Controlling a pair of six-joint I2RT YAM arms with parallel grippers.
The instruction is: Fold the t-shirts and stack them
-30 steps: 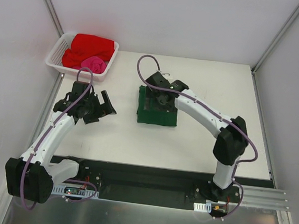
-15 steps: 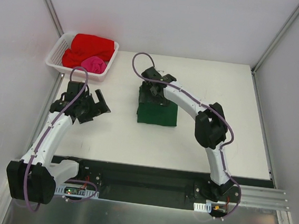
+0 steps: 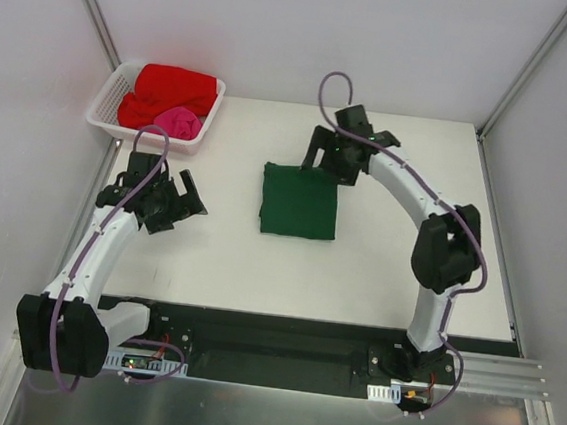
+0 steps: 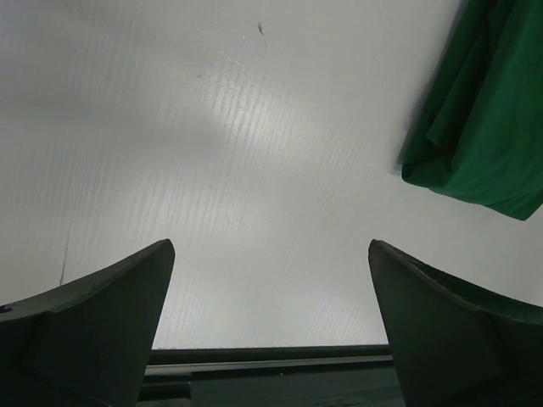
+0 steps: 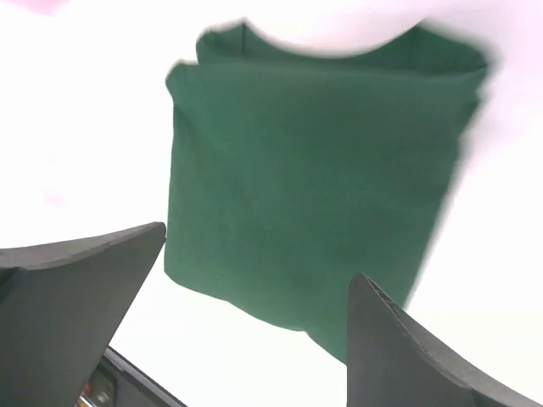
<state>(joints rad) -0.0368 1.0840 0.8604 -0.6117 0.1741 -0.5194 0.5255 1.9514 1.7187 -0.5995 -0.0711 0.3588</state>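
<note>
From above, the dark green t-shirt [image 3: 300, 202] is lying folded into a neat rectangle mid-table [image 3: 390, 253], while the red t-shirt [image 3: 175, 90] and pink t-shirt [image 3: 179, 122] are sitting bunched in the white lattice basket [image 3: 100, 113]. So one fold looks done and two are waiting. The left gripper [image 3: 177, 205] and right gripper [image 3: 331, 160] are hovering empty. The left wrist view is showing spread fingers [image 4: 93, 322] over bare table, with the green shirt's corner off to one side. The right wrist view is showing its fingers [image 5: 76, 297] wide apart above the folded shirt.
</note>
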